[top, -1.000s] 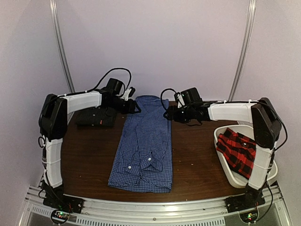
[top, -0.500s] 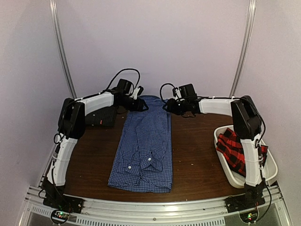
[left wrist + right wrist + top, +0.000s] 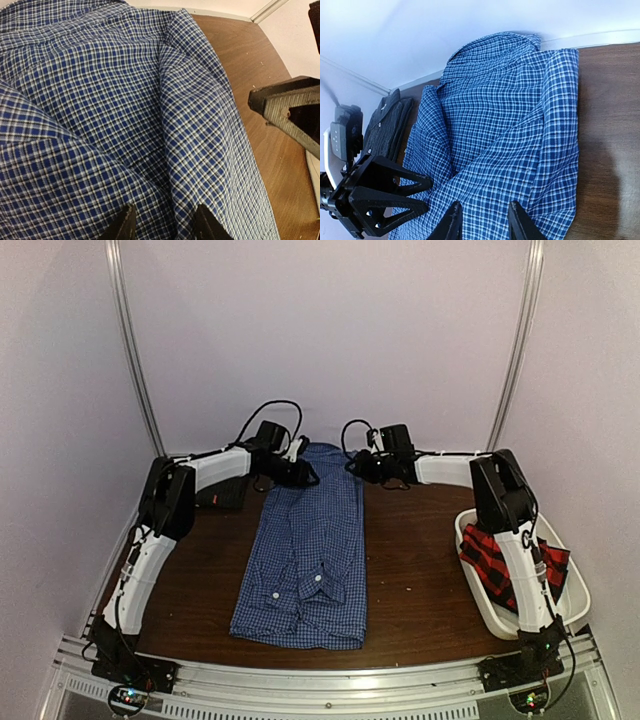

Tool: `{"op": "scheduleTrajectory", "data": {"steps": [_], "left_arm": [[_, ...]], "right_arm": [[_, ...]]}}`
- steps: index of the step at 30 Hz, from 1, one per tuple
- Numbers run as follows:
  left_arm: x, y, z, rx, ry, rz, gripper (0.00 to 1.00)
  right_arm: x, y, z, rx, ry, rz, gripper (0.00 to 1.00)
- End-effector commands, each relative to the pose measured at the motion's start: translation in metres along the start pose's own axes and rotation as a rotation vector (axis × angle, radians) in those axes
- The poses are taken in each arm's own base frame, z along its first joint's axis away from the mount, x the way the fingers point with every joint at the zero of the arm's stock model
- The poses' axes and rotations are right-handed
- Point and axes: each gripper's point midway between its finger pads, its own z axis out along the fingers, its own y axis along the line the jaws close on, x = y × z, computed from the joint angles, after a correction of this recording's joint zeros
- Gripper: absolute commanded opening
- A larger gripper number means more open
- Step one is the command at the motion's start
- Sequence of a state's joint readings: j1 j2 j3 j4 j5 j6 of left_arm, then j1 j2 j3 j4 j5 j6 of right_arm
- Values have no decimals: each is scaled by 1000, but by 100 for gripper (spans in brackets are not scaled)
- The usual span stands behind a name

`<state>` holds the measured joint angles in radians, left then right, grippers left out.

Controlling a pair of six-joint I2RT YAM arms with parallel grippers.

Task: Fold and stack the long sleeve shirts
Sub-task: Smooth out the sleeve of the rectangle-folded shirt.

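The blue gingham shirt (image 3: 305, 550) lies lengthwise down the middle of the table, sleeves folded in, collar at the far end. My left gripper (image 3: 303, 472) rests at its far left shoulder and my right gripper (image 3: 358, 468) at its far right shoulder. In the left wrist view the shirt (image 3: 115, 110) fills the frame, and the left gripper (image 3: 165, 225) has its jaws apart over a cloth ridge. The right gripper (image 3: 484, 222) also has its jaws apart on the flat shirt (image 3: 510, 115). The red-and-black plaid shirt (image 3: 505, 560) lies in the tub. The dark charcoal shirt (image 3: 222, 496) sits folded at the back left.
The white plastic tub (image 3: 575, 600) stands at the right edge beside the right arm's base. The back wall rises close behind both grippers. Bare brown table (image 3: 420, 560) shows between the blue shirt and the tub.
Both arms have come down lower, at the collar end of the blue shirt. Both pairs of jaws have narrowed, the right more than the left.
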<state>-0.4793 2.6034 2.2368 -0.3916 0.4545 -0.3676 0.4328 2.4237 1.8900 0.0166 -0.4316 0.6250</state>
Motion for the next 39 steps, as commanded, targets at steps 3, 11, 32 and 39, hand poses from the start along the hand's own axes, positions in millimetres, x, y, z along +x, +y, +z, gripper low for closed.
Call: {"op": "scheduleTrajectory", "data": {"steps": [3, 11, 32, 39], "left_arm": [[-18, -16, 2, 90, -61, 4, 39], [-25, -28, 0, 152, -74, -1, 13], [-49, -37, -45, 58, -162, 17, 0], [-32, -8, -29, -19, -113, -53, 0]], "right_arm": [[-22, -3, 2, -39, -47, 13, 33], [-26, -4, 7, -55, -49, 17, 33], [-35, 2, 8, -101, -69, 40, 34], [-29, 3, 19, -165, -61, 97, 34]]}}
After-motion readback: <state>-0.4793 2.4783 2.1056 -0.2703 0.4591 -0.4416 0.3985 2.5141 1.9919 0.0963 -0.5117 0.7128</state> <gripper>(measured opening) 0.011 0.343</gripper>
